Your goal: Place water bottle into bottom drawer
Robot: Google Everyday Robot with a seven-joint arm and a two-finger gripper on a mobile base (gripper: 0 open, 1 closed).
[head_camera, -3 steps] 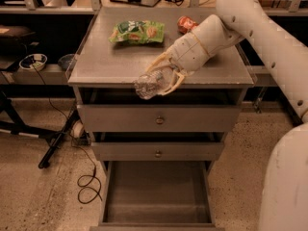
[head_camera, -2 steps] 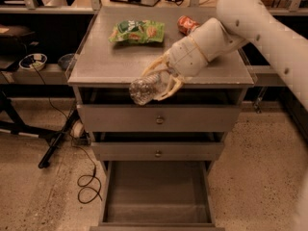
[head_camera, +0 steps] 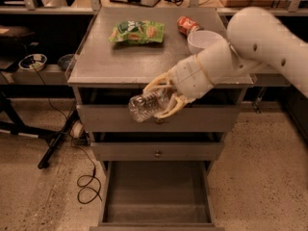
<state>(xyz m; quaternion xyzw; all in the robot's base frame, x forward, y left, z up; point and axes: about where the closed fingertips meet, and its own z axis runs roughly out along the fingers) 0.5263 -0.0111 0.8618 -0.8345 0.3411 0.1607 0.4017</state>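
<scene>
My gripper is shut on the water bottle, a clear ribbed plastic bottle held on its side. I hold it in the air in front of the top drawer's face, past the front edge of the cabinet top. Its end points to the left and slightly down. The bottom drawer is pulled open below, a wide grey tray with a flat bare floor. The bottle is well above it and a little left of its middle.
On the cabinet top lie a green snack bag, a red can and a white bowl. The two upper drawers with round knobs are closed. A black cable and stand legs lie on the floor at left.
My arm has moved forward and down with the bottle, from over the cabinet's front edge to in front of the top drawer's face.
</scene>
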